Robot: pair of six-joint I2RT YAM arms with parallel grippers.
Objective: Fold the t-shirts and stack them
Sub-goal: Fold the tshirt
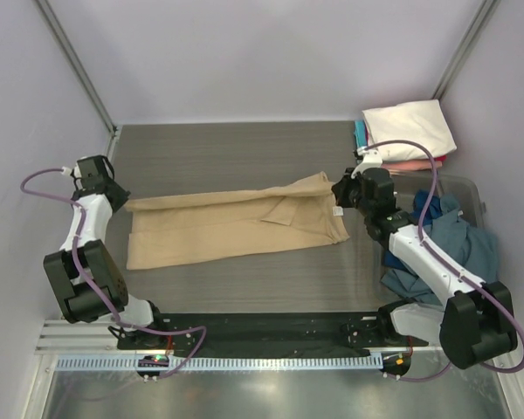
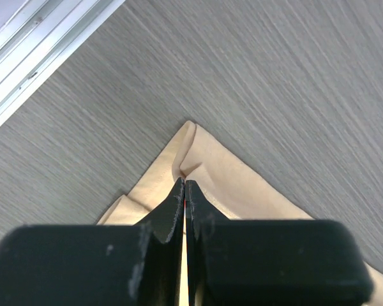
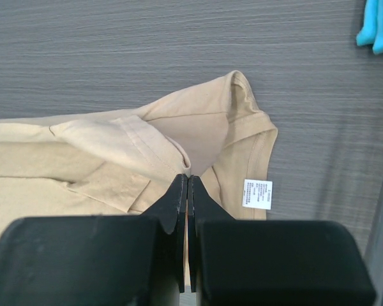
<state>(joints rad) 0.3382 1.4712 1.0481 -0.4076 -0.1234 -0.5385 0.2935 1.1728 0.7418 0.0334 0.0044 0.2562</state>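
A tan t-shirt (image 1: pixel 236 223) lies stretched left to right across the grey table, its upper part folded over lengthwise. My left gripper (image 1: pixel 122 202) is at the shirt's left end, shut on a puckered corner of the cloth (image 2: pixel 230 178), with its tips (image 2: pixel 185 183) meeting on the fabric. At the right end my right gripper (image 1: pixel 339 194) is shut on an edge of the same shirt (image 3: pixel 83 153), where a fold bunches at the jaw tips (image 3: pixel 188 178). A white care label (image 3: pixel 257 194) shows beside that grip.
At the back right stands a stack of folded shirts: cream-white (image 1: pixel 408 129) on top, pink (image 1: pixel 419 164) and teal (image 1: pixel 360 133) below. A heap of slate blue and navy shirts (image 1: pixel 454 240) fills a clear bin (image 1: pixel 467 188) behind the right arm. Walls close in on three sides.
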